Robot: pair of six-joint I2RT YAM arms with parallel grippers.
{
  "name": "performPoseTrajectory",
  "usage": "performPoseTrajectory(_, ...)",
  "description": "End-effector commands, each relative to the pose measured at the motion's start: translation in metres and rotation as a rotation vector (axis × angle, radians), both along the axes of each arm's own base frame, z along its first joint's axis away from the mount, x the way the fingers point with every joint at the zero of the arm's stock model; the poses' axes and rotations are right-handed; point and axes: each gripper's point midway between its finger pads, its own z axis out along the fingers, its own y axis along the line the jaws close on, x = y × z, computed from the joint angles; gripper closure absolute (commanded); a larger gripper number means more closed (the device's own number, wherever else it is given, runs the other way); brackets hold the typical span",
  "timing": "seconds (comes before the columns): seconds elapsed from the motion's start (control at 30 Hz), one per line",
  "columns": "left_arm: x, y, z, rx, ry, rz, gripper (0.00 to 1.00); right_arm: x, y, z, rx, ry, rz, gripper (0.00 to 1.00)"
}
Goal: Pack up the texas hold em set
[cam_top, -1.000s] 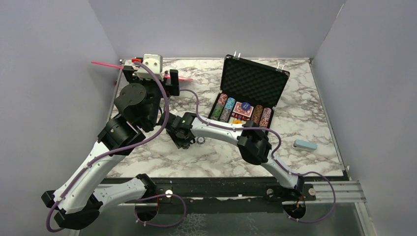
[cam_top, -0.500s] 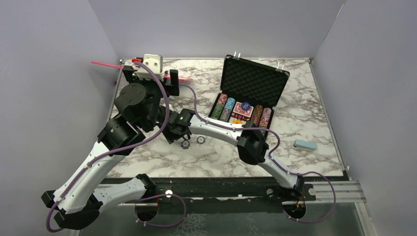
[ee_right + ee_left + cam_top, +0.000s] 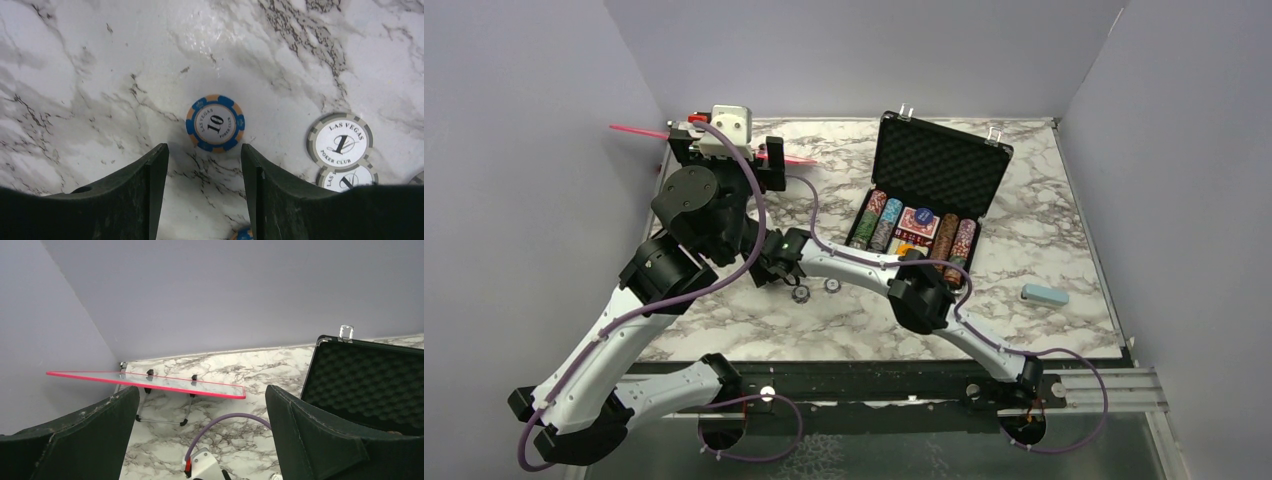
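Black case (image 3: 934, 190) sits open by the tabletop's (image 3: 1044, 230) far edge, right of middle. Our right jaws are spread, empty, a blue chip (image 3: 215, 123) just beyond them; our left jaws gape too, holding nothing.

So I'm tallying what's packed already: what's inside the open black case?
Rows of chips flank a red card deck and a blue button. The right arm covers the near edge of the case, so anything there is hidden.

Marble table (image 3: 1044, 210) with briefcase (image 3: 939, 170), loose chips (image 3: 215, 123)
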Motion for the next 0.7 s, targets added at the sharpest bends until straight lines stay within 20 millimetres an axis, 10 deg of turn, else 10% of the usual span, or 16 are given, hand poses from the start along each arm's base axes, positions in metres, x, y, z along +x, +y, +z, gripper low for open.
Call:
performPoseTrajectory(0.0, -0.005, 0.010, 0.010, -0.002, -0.010, 0.029, 0.01, 0.021, 0.012, -0.012, 0.057, -0.022, -0.089, 0.43)
performPoseTrajectory(0.67, -0.006, 0.010, 0.011, 0.003, -0.012, 0.022, 0.01, 0.011, 0.025, -0.035, 0.078, 0.074, -0.001, 0.55)
